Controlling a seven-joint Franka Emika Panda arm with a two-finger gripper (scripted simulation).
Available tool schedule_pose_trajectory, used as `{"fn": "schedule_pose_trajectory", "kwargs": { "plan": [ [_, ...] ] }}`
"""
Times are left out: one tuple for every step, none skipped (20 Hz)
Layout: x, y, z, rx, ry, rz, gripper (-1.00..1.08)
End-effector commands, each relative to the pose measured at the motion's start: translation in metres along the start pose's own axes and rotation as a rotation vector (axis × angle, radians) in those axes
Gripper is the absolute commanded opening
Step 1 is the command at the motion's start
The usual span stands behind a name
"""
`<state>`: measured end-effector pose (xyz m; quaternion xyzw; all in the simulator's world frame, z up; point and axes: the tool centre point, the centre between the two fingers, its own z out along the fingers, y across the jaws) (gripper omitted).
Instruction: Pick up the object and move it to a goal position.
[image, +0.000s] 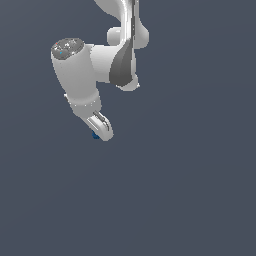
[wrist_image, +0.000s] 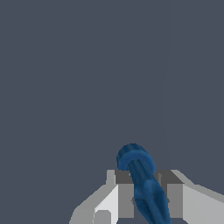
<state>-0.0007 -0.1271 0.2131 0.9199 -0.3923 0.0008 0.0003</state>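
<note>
A flat slate-grey field is filling both views, with no seam, wall or edge showing, so it is hard to say whether this is a tabletop or plain background. No brand, label or writing is appearing anywhere. In the exterior view, the white Panda arm (image: 95, 65) is reaching down from the top of the frame into its upper left quarter, its gripper (image: 101, 128) pointing downward. There, the object (image: 95, 134) is showing only as a tiny dark-blue speck at the gripper's tip. The wrist view is revealing far more: the object (wrist_image: 142, 183) is appearing as a dark-blue cylinder-like piece with a rounded end, rising from the bottom edge of the frame. The gripper (wrist_image: 144, 199) is clamping it, the grey fingers (wrist_image: 124, 192) pressing against it on either side.
</note>
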Motion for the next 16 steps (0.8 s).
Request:
{"fn": "schedule_pose_trajectory", "kwargs": {
  "plan": [
    [0.012, 0.001, -0.014, -0.001, -0.001, -0.001, -1.00],
    [0.016, 0.001, -0.018, -0.001, -0.001, -0.001, -1.00],
    [0.020, 0.001, -0.022, -0.001, -0.001, -0.001, -1.00],
    [0.023, 0.001, -0.026, -0.001, -0.001, -0.001, -1.00],
    [0.027, 0.002, -0.029, -0.001, -0.001, -0.001, -1.00],
    [0.029, 0.002, -0.032, 0.000, -0.001, -0.001, -1.00],
    [0.032, 0.002, -0.035, 0.000, -0.001, -0.001, -1.00],
    [0.034, 0.002, -0.037, 0.000, -0.001, -0.001, -1.00],
    [0.036, 0.002, -0.039, 0.000, -0.001, -0.001, -1.00],
    [0.037, 0.002, -0.041, 0.000, -0.001, -0.001, -1.00],
    [0.039, 0.002, -0.042, 0.000, -0.001, -0.001, -1.00],
    [0.040, 0.002, -0.043, 0.000, -0.001, -0.001, -1.00],
    [0.040, 0.001, -0.044, 0.000, -0.001, -0.001, -1.00],
    [0.041, 0.001, -0.044, 0.000, -0.001, -0.001, -1.00],
    [0.041, 0.001, -0.044, 0.000, -0.001, -0.001, -1.00],
    [0.041, 0.001, -0.044, 0.000, -0.001, -0.001, -1.00]
  ]
}}
